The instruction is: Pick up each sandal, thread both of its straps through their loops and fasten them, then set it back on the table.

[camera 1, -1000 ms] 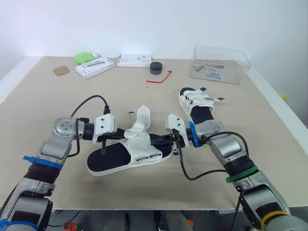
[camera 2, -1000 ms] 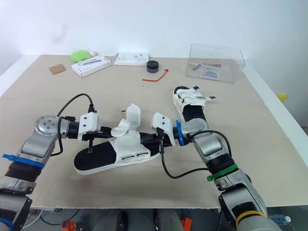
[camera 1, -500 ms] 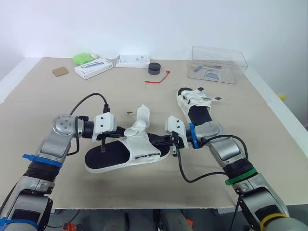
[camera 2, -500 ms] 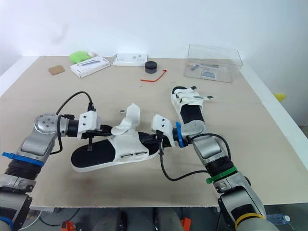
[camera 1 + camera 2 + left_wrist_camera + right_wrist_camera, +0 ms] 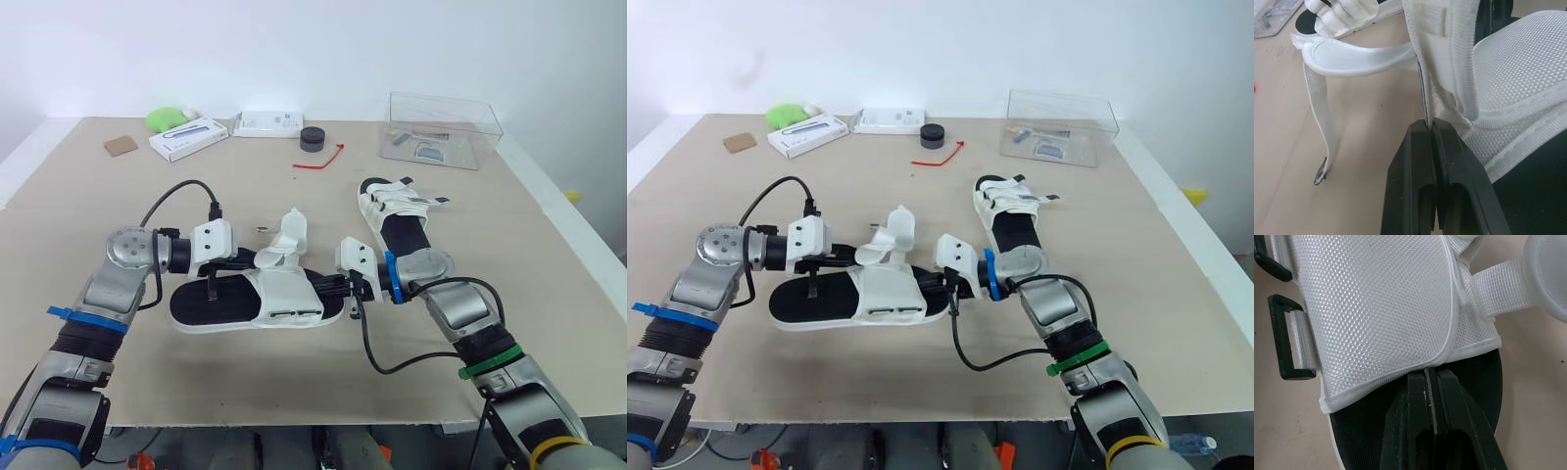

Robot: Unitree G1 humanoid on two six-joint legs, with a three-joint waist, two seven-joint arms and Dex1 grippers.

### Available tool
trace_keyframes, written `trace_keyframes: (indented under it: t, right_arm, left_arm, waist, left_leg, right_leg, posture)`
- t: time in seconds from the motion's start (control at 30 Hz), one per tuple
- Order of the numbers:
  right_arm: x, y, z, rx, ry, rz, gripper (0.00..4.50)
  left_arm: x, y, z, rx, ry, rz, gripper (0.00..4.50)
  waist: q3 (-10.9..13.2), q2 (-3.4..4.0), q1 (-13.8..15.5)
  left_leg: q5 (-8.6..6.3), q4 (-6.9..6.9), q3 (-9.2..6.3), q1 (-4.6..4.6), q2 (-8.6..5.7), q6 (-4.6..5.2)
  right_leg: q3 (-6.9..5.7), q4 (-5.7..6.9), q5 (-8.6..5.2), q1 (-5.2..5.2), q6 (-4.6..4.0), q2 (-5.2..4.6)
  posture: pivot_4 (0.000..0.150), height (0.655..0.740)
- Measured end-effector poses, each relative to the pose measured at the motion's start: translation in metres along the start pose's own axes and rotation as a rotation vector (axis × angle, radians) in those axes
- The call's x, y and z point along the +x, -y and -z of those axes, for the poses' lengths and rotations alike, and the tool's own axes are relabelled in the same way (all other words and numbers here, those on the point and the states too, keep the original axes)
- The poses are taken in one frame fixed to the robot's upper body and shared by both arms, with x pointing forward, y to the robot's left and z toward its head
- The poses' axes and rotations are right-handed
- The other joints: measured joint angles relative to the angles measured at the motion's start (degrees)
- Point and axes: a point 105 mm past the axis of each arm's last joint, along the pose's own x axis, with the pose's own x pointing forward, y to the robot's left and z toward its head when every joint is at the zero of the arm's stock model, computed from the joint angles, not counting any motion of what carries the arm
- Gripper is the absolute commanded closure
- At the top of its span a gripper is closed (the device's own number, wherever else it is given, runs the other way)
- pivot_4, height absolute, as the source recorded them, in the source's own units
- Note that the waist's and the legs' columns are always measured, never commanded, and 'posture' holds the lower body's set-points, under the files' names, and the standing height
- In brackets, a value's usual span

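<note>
A white-strapped sandal with a black footbed lies lengthwise in the middle of the table, held at both ends of its mesh upper. My left gripper is shut on the upper's edge by the heel strap. One loose strap curls upward, its end hanging free. My right gripper is shut on the toe-side edge of the upper; two black loops sit along the upper's side. A second sandal lies on the table beyond my right arm.
At the back stand a clear plastic box, two white boxes, a black round object, a red tie, a green object and a brown square. The table's front edge lies close below my arms.
The held sandal has levelled out from a tilt, with its heel end shifted away from the front edge. Both grippers have kept their hold and the loose strap stands a little higher.
</note>
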Motion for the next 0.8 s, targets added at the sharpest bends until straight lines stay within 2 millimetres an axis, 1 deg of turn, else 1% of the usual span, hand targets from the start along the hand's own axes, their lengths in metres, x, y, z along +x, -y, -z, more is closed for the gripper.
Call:
trace_keyframes:
  t: [0.07, 0.2, 0.33, 0.47, 0.63, 0.73, 0.8]
  right_arm:
    - [0.0, 0.0, 0.0, -0.005, 0.002, 0.001, 4.5]
    - [0.0, 0.0, -0.003, -0.024, 0.011, 0.0, 4.5]
    - [0.0, 0.0, -0.005, -0.035, 0.015, -0.003, 4.5]
    - [0.0, -0.001, -0.005, -0.046, 0.018, -0.003, 4.5]
    - [0.001, -0.003, -0.007, -0.057, 0.024, -0.006, 4.5]
    - [0.001, -0.005, -0.006, -0.057, 0.026, -0.009, 4.5]
    - [0.002, -0.007, -0.005, -0.058, 0.026, -0.014, 4.5]
  left_arm:
    - [0.0, -0.001, -0.002, -0.007, 0.011, -0.012, 4.48]
    - [-0.002, -0.007, -0.006, -0.129, 0.056, -0.052, 4.48]
    - [-0.003, -0.007, -0.01, -0.155, 0.068, -0.057, 4.48]
    - [-0.004, -0.008, -0.013, -0.067, 0.059, -0.062, 4.48]
    - [-0.008, -0.006, -0.018, 0.167, 0.023, -0.057, 4.48]
    - [-0.009, -0.005, -0.013, 0.255, 0.002, -0.056, 4.48]
    - [-0.009, -0.005, -0.009, 0.249, -0.007, -0.054, 4.48]
  waist:
    - [0.0, 0.0, 0.0]
    - [0.0, 0.0, 0.0]
    - [0.0, 0.0, 0.0]
    - [0.0, 0.0, 0.0]
    - [0.0, 0.0, 0.0]
    - [0.0, 0.0, 0.0]
    - [0.0, 0.0, 0.0]
  left_leg:
    - [0.0, 0.0, 0.0, 0.0, 0.01, 0.0]
    - [0.0, -0.01, 0.0, 0.0, 0.03, 0.0]
    - [0.0, -0.02, -0.01, 0.0, 0.04, 0.0]
    - [0.0, -0.02, 0.0, 0.02, 0.03, 0.0]
    - [0.0, -0.08, -0.01, 0.04, 0.05, 0.0]
    - [0.0, -0.09, -0.01, 0.04, 0.06, 0.0]
    - [0.0, -0.09, -0.01, 0.03, 0.06, 0.0]
  right_leg:
    - [0.01, 0.0, -0.01, 0.0, 0.0, 0.03]
    - [0.01, 0.0, -0.01, -0.02, -0.01, 0.1]
    - [0.0, 0.0, -0.02, -0.02, -0.03, 0.1]
    - [0.01, 0.0, 0.01, -0.02, -0.11, 0.1]
    - [0.01, 0.0, 0.03, -0.02, -0.28, 0.07]
    - [0.0, 0.0, 0.02, -0.02, -0.31, 0.07]
    - [-0.02, 0.0, 0.02, -0.02, -0.3, 0.08]
  posture:
    - [0.15, 0.74]
    - [0.15, 0.74]
    - [0.15, 0.74]
    - [0.15, 0.74]
    - [0.15, 0.74]
    - [0.15, 0.74]
    - [0.15, 0.74]
